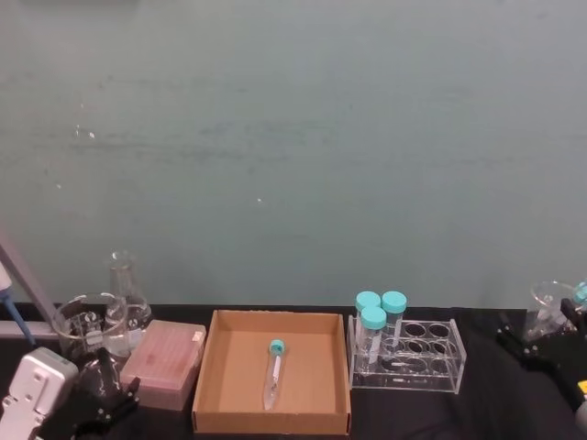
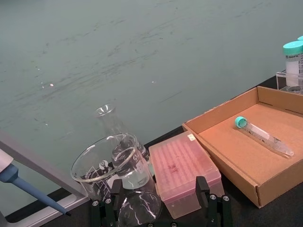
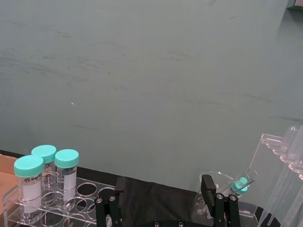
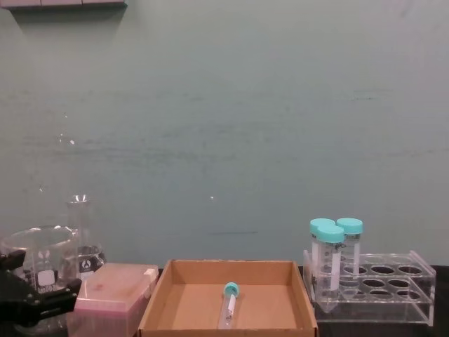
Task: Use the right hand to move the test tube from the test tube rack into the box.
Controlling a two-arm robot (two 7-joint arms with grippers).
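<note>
Box [image 1: 220,385] holds test tube [image 1: 273,371] lying flat

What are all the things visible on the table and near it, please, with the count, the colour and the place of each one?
test tube: one, clear with teal cap, lying in the box
box: one, brown cardboard, centre of table
test tube rack: one, clear acrylic, right of the box
wide tubes: three, clear with teal caps, standing in the rack's left end
pink box: one, translucent pink, left of the cardboard box
beakers: two, clear glass, one far left, one far right
flask: one, clear glass, behind the left beaker
left gripper: black, lower left, open
right gripper: black, right edge, open
</note>
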